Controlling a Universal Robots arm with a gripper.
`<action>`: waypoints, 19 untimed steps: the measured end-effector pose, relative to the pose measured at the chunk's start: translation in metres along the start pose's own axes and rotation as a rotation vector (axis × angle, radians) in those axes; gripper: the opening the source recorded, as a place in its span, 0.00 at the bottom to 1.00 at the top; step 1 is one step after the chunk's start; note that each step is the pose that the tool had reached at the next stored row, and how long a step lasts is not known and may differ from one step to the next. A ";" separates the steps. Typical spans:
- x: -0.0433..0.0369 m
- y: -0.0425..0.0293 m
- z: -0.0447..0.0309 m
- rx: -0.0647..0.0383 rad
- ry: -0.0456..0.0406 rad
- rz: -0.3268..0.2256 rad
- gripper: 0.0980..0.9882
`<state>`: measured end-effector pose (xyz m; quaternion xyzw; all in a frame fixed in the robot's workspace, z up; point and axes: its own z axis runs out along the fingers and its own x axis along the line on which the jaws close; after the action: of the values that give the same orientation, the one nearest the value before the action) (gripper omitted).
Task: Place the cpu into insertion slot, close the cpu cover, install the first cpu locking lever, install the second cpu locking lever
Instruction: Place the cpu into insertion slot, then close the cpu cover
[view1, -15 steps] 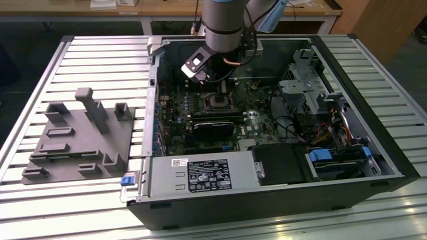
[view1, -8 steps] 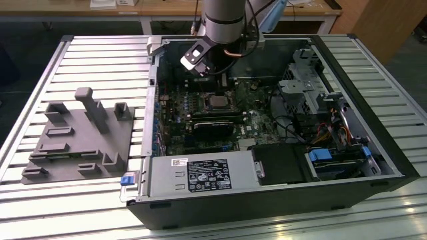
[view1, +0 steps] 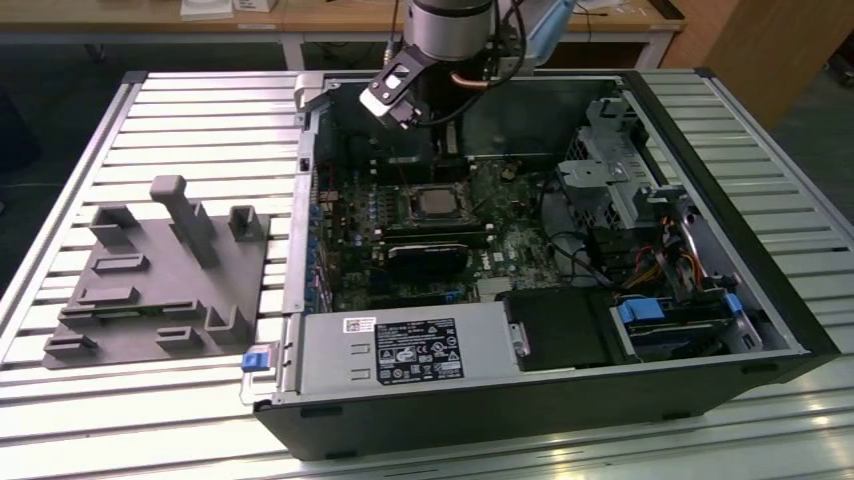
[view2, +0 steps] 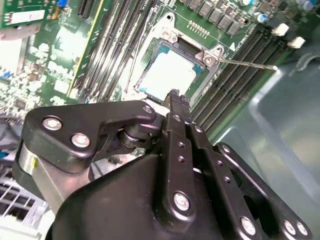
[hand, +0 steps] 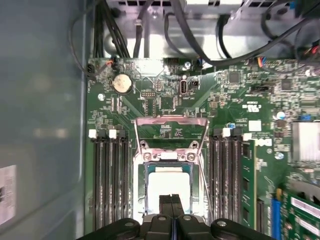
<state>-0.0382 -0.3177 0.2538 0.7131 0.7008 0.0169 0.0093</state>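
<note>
One arm (view1: 447, 30) leans in over the far wall of an open computer case (view1: 534, 410), which lies on a slatted metal table (view1: 781, 130). A grey fixture plate (view1: 147, 270) sits on the slats at the exterior view's left, apart from the case. The cpu (view1: 434, 202) lies flat in the middle of the green board, just below the arm's dark tool end.

First wrist view: the gripper (hand: 171, 200) points down at the board. Its two black fingers are pressed together with only a thin seam between them and nothing pinched. The tips overlap the near edge of the cpu (hand: 169, 182), which is seated in the insertion slot (hand: 143, 172) and glares pale. Whether the tips touch the chip cannot be told. The cpu cover (hand: 171, 121) looks raised off the socket, with green board visible through its window. Black memory slots (hand: 107, 180) flank the socket on both sides. A round coin cell (hand: 121, 83) and black cables (hand: 200, 45) lie beyond.

Second wrist view: the gripper (view2: 174, 95) shows the same closed tip, over the rim of the socket beside the cpu (view2: 170, 72). A thin wire locking lever (view2: 245, 62) angles out from a socket corner across the memory slots, not latched.
</note>
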 end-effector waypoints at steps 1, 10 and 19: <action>0.0001 0.0001 -0.0033 0.000 0.0001 0.000 0.01; 0.0002 0.0005 -0.0136 -0.001 0.0001 0.000 0.01; 0.0002 0.0006 -0.0156 -0.001 -0.0003 0.000 0.01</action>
<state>-0.0382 -0.3177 0.2694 0.7131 0.7008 0.0171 0.0098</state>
